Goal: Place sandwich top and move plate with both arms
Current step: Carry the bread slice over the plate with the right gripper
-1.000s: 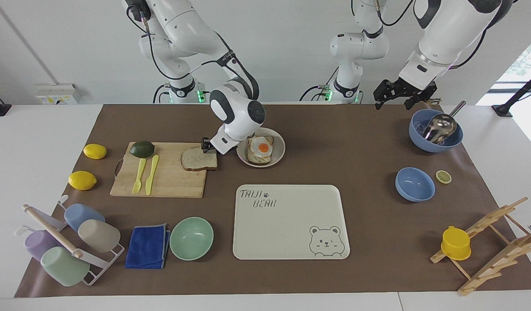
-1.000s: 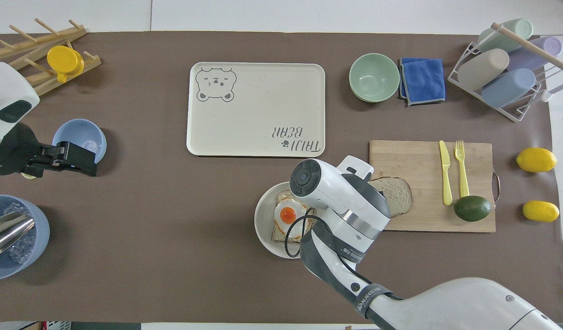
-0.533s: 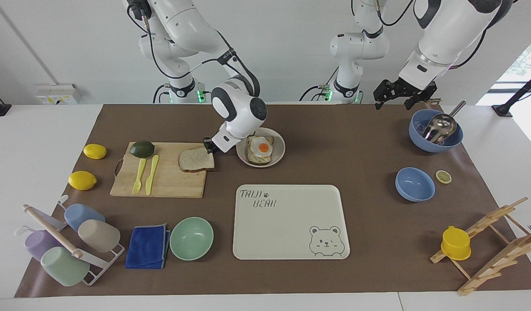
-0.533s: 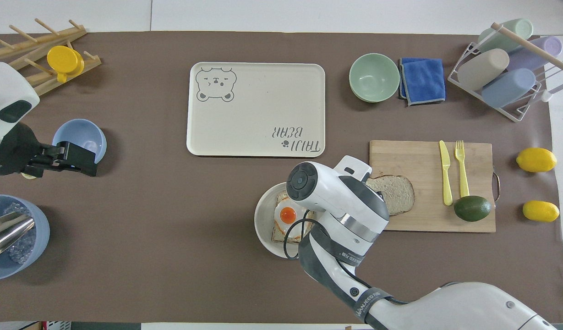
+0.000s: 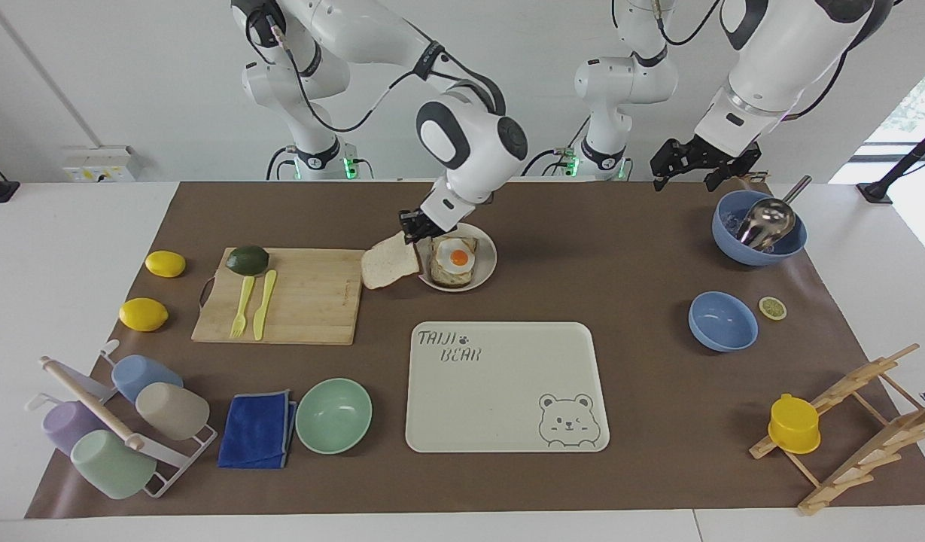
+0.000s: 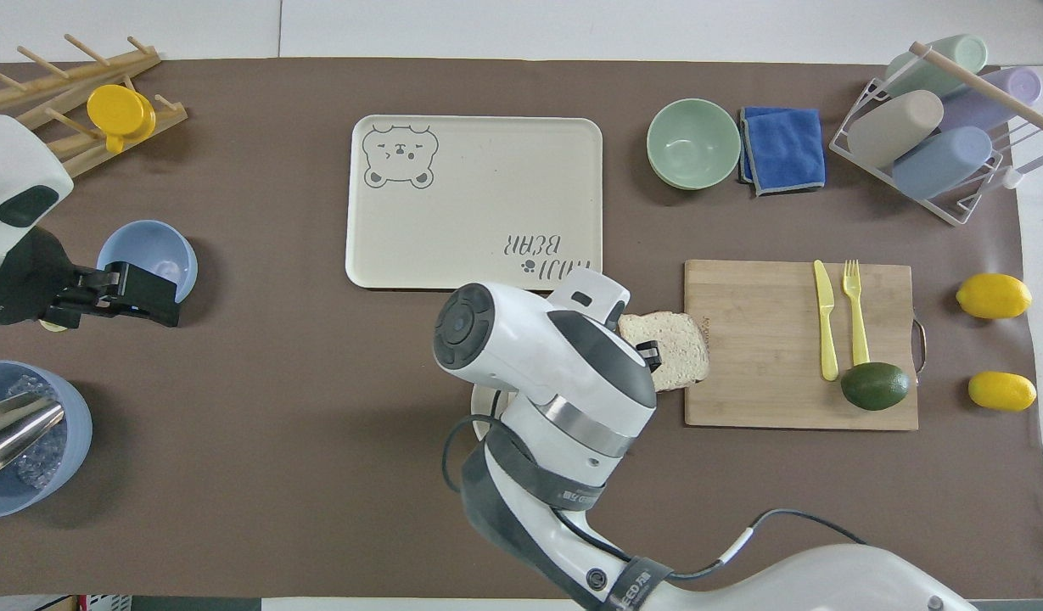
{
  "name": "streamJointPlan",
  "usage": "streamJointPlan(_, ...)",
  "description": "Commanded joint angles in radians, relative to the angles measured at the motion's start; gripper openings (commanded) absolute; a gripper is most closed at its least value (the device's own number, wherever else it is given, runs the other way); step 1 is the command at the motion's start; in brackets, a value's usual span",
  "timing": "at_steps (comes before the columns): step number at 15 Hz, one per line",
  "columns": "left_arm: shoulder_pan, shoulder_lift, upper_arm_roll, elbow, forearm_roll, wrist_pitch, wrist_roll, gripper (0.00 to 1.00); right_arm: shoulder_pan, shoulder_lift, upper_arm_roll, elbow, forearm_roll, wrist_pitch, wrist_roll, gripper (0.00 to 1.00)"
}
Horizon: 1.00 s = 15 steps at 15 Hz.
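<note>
One of the task's two steps is under way, as I read it. My right gripper (image 5: 414, 226), just above centre in the facing view, is pinched on a corner of the plain tan bread slice with the brown crust (image 5: 390, 268), which hangs tilted in the air over the gap between the bamboo cutting board (image 5: 296, 301) and the small round cream plate (image 5: 483, 275). That plate sits at upper centre of the frame, carrying the toast with a fried egg (image 5: 454, 260), which has no top on it yet. My left gripper (image 5: 695, 167), jaws wide and holding nothing, waits at upper right above the table edge by the blue bowl with the metal scoop (image 5: 759, 226). Left to do: lay the slice over the egg, then move the plate with both arms.
</note>
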Motion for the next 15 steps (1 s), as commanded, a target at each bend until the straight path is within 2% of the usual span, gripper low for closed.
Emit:
streamJointPlan(1, 0.002, -0.026, 0.000, -0.028, 0.017, 0.012, 0.005, 1.00, 0.058, 0.063, 0.010, 0.066, 0.049, 0.041, 0.094, 0.00)
streamJointPlan(3, 0.002, -0.026, -0.002, -0.028, 0.017, 0.012, 0.005, 1.00, 0.091, 0.063, 0.010, 0.039, 0.075, 0.111, 0.156, 0.00)
streamJointPlan(8, 0.002, -0.026, -0.002, -0.028, 0.017, 0.012, 0.005, 1.00, 0.094, 0.060, 0.010, -0.119, 0.079, 0.305, 0.305, 0.00)
streamJointPlan(9, 0.002, -0.026, -0.002, -0.028, 0.017, 0.012, 0.006, 1.00, 0.087, 0.061, 0.011, -0.116, 0.084, 0.309, 0.311, 0.07)
streamJointPlan(10, 0.002, -0.026, -0.002, -0.028, 0.017, 0.013, 0.006, 1.00, 0.079, 0.064, 0.013, -0.103, 0.107, 0.312, 0.311, 0.23)
streamJointPlan(11, 0.002, -0.026, -0.002, -0.028, 0.017, 0.012, 0.005, 1.00, 0.079, 0.064, 0.011, -0.086, 0.131, 0.324, 0.313, 0.72)
streamJointPlan(12, 0.002, -0.026, -0.002, -0.028, 0.017, 0.012, 0.006, 1.00, 0.073, 0.057, 0.011, -0.067, 0.136, 0.333, 0.313, 1.00)
streamJointPlan(15, 0.002, -0.026, -0.002, -0.028, 0.017, 0.012, 0.005, 1.00, 0.013, -0.023, 0.011, -0.027, 0.139, 0.307, 0.307, 1.00)
